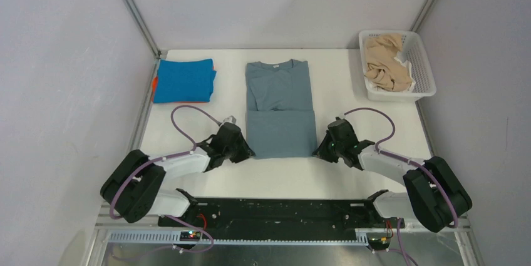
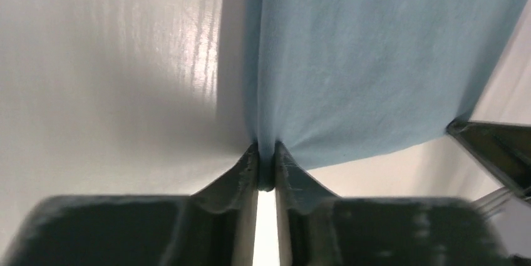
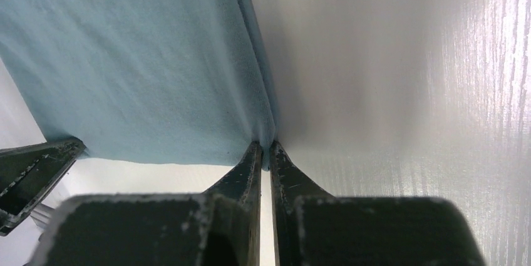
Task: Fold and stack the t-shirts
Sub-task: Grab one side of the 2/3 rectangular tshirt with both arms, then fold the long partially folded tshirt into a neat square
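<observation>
The grey-blue t-shirt [image 1: 279,108] lies in the middle of the table, sleeves folded in, its lower part doubled over. My left gripper [image 1: 249,153] is shut on its near left corner; the wrist view shows the cloth [image 2: 376,59] pinched between the fingers [image 2: 247,169]. My right gripper [image 1: 317,152] is shut on the near right corner, the cloth [image 3: 125,59] pinched there too. A folded bright blue t-shirt [image 1: 184,80] lies at the back left on an orange one [image 1: 153,84], of which only an edge shows. Beige t-shirts [image 1: 385,62] lie crumpled in the basket.
A white lattice basket [image 1: 426,72] stands at the back right corner. Metal frame posts and grey walls close in the table on the left, right and back. The other arm's dark finger shows at the edge of each wrist view.
</observation>
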Controlling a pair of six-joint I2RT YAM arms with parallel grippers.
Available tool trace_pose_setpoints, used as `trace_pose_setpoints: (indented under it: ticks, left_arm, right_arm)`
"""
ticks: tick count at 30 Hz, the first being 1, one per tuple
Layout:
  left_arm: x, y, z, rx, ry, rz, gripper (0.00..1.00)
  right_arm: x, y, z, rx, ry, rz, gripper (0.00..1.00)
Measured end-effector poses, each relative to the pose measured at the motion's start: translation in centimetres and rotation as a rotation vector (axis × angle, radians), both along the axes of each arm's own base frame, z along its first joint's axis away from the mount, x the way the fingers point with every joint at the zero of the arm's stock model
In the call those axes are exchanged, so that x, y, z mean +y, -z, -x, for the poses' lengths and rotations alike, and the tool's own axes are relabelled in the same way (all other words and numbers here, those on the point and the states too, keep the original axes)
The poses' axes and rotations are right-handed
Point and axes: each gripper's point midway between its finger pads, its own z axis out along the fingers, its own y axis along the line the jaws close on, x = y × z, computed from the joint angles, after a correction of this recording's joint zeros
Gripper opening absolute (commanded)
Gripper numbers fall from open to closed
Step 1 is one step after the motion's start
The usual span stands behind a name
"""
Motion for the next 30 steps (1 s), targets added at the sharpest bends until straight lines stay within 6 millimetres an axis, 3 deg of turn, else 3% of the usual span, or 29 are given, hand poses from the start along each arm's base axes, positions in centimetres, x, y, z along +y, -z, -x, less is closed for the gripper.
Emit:
trace_pose_setpoints:
  ticks: [8, 12, 16, 22, 30]
  left_arm:
    - [-0.5, 0.1, 0.6, 0.009, 0.006, 0.014, 0.0]
    - [0.3, 0.1, 3.2, 0.016, 0.033, 0.011, 0.0]
    - [1.0, -0.2, 7.4, 0.036, 0.103, 0.009, 0.0]
    - [1.0, -4.4, 12.3, -0.033, 0.238, 0.092, 0.0]
    - [0.8, -9.8, 14.3, -0.127, 0.332, 0.226, 0.0]
  right_arm:
    - [-0.4, -0.1, 0.9, 0.009, -0.005, 0.006, 0.0]
    - [-0.4, -0.5, 3.0, 0.032, -0.047, -0.004, 0.0]
    - [0.7, -2.5, 6.8, 0.031, -0.167, -0.058, 0.0]
    - [1.3, -6.7, 11.9, -0.025, -0.343, -0.179, 0.0]
    - [1.5, -11.0, 17.1, -0.071, -0.532, -0.341, 0.0]
